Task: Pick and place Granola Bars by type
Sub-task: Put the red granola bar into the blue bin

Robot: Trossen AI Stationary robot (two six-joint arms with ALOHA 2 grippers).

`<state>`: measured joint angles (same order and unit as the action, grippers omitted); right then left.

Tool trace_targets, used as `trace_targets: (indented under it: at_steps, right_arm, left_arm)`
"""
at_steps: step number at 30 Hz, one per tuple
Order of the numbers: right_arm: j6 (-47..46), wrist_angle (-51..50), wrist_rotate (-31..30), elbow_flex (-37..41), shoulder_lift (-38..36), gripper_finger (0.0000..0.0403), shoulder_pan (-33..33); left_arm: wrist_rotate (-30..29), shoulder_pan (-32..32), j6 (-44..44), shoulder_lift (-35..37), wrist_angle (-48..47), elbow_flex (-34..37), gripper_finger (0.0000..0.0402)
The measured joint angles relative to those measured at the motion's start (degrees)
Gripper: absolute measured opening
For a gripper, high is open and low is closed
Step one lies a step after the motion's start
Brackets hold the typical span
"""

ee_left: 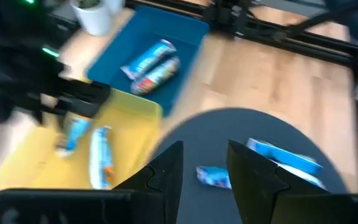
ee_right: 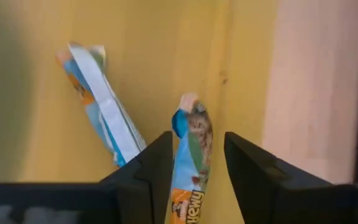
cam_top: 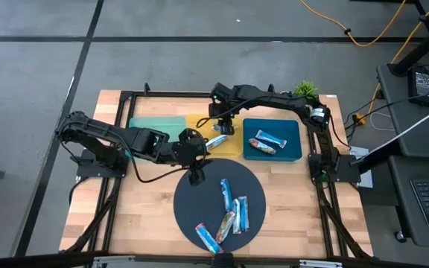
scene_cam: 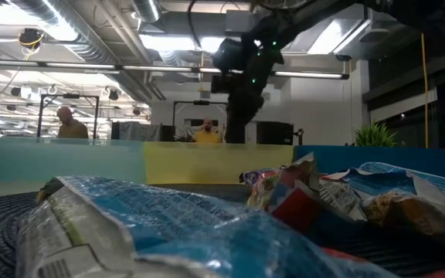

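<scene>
My right gripper [cam_top: 224, 128] hangs over the yellow tray [cam_top: 199, 123] and is part open and empty above a blue and orange granola bar [ee_right: 191, 162]. A second bar of that kind [ee_right: 98, 102] lies flat in the yellow tray. My left gripper [cam_top: 196, 176] is open and empty over the far left edge of the round dark mat [cam_top: 199, 197]. One blue bar [ee_left: 213, 177] lies just beyond its fingertips. Several more bars [cam_top: 233, 212] lie on the mat. Two bars [cam_top: 267, 143] lie in the blue tray [cam_top: 293, 130]. My right gripper holds nothing between its two fingers, pointing down. The granola bar lies below them, on the yellow tray's floor. The left wrist view [ee_left: 73, 134] also shows it lying there.
A teal tray [cam_top: 155, 123] stands to the left of the yellow one. A small potted plant [cam_top: 305, 89] stands at the table's far right corner. Black frame rails run round the wooden table. People show in the room behind, in the low view [scene_cam: 72, 123].
</scene>
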<state>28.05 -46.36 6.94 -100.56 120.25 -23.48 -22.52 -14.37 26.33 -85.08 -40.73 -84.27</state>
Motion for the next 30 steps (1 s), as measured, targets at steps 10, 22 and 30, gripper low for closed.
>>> trace_targets:
  at_steps: [10, 22, 30]
  right_arm:
    - [-3.87, -0.74, 1.67, 2.50, -9.56, 0.0131, -1.10]
    - [-13.19, 7.84, -4.08, 22.60, -33.17, 0.0130, 5.28]
    - [-16.52, 19.70, -7.34, 36.64, -50.67, 0.0130, 15.91]
  left_arm:
    - [-1.29, -7.66, 3.80, 0.02, -6.13, 0.00, 0.0114]
    - [-0.06, -17.39, 8.44, 0.03, -6.32, 7.28, 0.0114]
    - [6.04, -21.22, -1.56, -1.96, -5.53, 9.37, 0.0114]
